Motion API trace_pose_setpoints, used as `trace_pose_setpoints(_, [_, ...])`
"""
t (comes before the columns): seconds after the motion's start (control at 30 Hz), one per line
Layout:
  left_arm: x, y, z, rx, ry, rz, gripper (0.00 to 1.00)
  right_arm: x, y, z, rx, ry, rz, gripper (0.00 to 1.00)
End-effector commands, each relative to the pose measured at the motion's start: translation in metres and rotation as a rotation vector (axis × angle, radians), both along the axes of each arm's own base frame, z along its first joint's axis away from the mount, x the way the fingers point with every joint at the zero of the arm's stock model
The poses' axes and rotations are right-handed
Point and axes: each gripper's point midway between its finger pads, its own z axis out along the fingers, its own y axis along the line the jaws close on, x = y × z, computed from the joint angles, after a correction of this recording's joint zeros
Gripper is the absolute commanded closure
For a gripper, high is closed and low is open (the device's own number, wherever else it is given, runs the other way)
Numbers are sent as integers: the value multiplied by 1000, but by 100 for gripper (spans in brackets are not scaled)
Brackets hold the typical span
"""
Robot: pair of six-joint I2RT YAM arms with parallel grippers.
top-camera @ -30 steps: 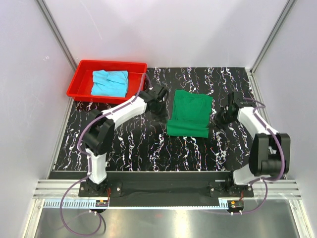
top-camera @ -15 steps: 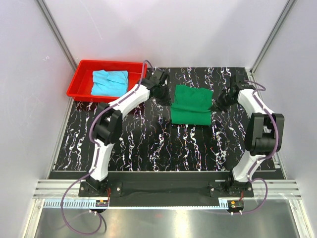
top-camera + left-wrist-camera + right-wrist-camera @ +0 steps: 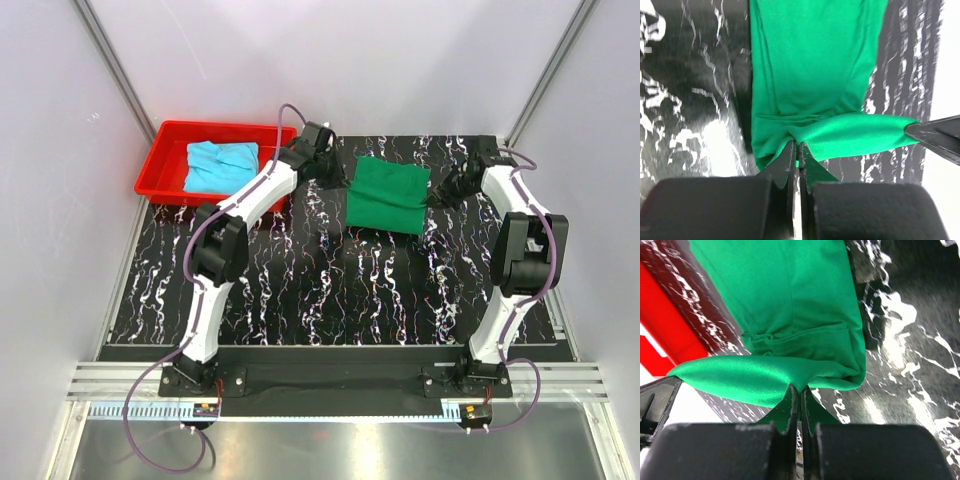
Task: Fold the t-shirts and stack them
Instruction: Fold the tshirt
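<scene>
A dark green t-shirt (image 3: 388, 195) hangs folded above the far middle of the black marbled table (image 3: 300, 290), stretched between both arms. My left gripper (image 3: 341, 178) is shut on its left corner; the wrist view shows green cloth (image 3: 815, 75) pinched at the fingertips (image 3: 798, 148). At the shirt's right corner my right gripper (image 3: 436, 194) is shut too, the cloth (image 3: 785, 325) bunched at its fingertips (image 3: 799, 390). A light cyan-blue t-shirt (image 3: 222, 166) lies crumpled in the red tray (image 3: 160, 160) at the far left.
White walls and metal frame posts (image 3: 120, 85) close in the far corners. The red tray's side (image 3: 660, 325) shows beyond the shirt in the right wrist view. Both arm bases (image 3: 200, 375) stand at the near edge.
Both grippers have moved toward the far edge with the green t-shirt, lifting it. The shirt's near part has been drawn up and it now looks shorter from above.
</scene>
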Motion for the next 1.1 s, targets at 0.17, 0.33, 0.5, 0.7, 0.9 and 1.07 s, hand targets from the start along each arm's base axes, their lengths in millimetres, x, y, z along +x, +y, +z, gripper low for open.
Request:
trace_pose_setpoints(0.17, [5,6,24,-66,-50,9,100,-6,-3,5,33,4,-7,100])
trace_pose_setpoints(0.33, [-46,24,-19,-23,74,-7,100,-44,4,-8,50,57,10,100])
trace_pose_setpoints(0.5, [-111,33,-40,12,146,-69,100,-101,8,-26,45,128,43,100])
trace_pose_setpoints(0.7, [-185,33,-55,39,220,-143,100,-167,16,-42,57,207,48,100])
trace_pose_setpoints(0.9, [-257,39,-77,72,320,-201,100,-223,25,-54,68,271,44,100])
trace_pose_setpoints(1.07, [-298,53,-93,89,405,-219,100,-253,35,-63,85,316,42,100])
